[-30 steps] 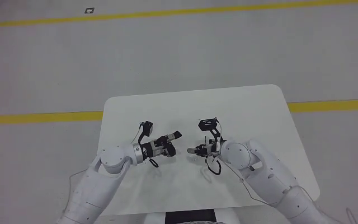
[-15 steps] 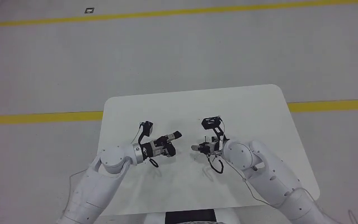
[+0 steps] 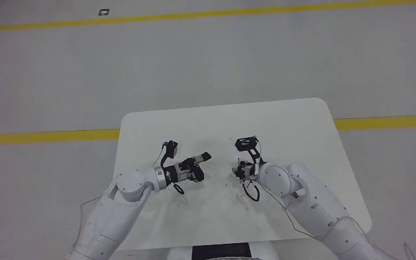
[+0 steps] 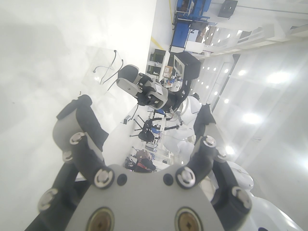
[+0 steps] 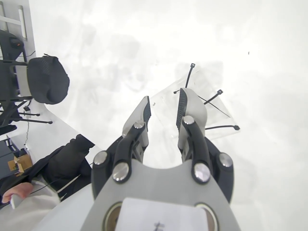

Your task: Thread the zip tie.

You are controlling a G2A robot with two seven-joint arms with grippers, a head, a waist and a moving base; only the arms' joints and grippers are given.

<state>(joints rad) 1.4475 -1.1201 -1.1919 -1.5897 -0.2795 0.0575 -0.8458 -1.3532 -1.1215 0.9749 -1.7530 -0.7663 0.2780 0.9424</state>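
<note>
So we've got the white table [image 3: 292, 123] with a clear plastic plate [image 5: 223, 123] sitting on it. Our right gripper [image 5: 164, 94] hangs just above the plate, jaws apart and holding nothing. The left gripper [image 4: 143, 106] is off to the side, spread wide and empty too. A few black zip ties [image 5: 189, 75] lie loose across the plate. They look feather-light, bendy and slick, so we'd pinch a strap near its head.
</note>
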